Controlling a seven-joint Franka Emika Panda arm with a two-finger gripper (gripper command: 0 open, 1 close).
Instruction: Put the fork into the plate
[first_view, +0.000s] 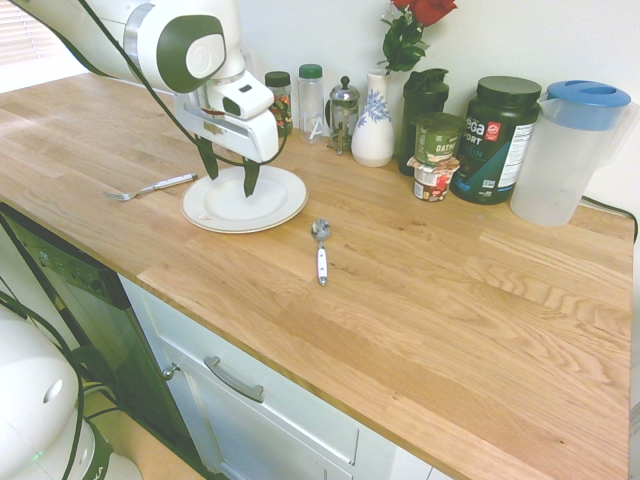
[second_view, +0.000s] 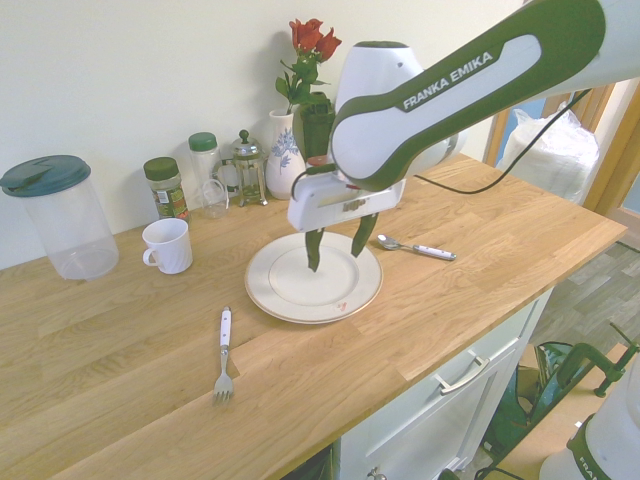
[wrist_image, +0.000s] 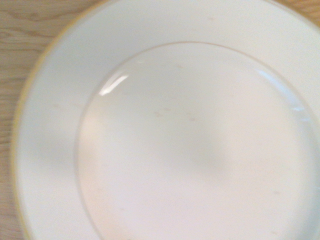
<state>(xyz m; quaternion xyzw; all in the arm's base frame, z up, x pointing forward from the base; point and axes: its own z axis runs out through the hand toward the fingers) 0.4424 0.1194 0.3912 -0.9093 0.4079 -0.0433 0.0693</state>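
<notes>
Two dark fingers (second_view: 314, 252) of the gripper (second_view: 338, 244) hang spread wide and empty above the plate (second_view: 283, 293), touching nothing. One white dinner plate lies under them on the wooden counter (first_view: 450, 290). One fork (second_view: 223, 356) lies on the bare wood well clear of the plate's rim, and one white-handled spoon (second_view: 415, 247) rests on the plate's other side.

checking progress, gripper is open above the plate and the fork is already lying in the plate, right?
Not quite. The gripper is open above the plate, but the fork lies on the wooden counter beside it, clear of the rim, as the second exterior view shows.
</notes>
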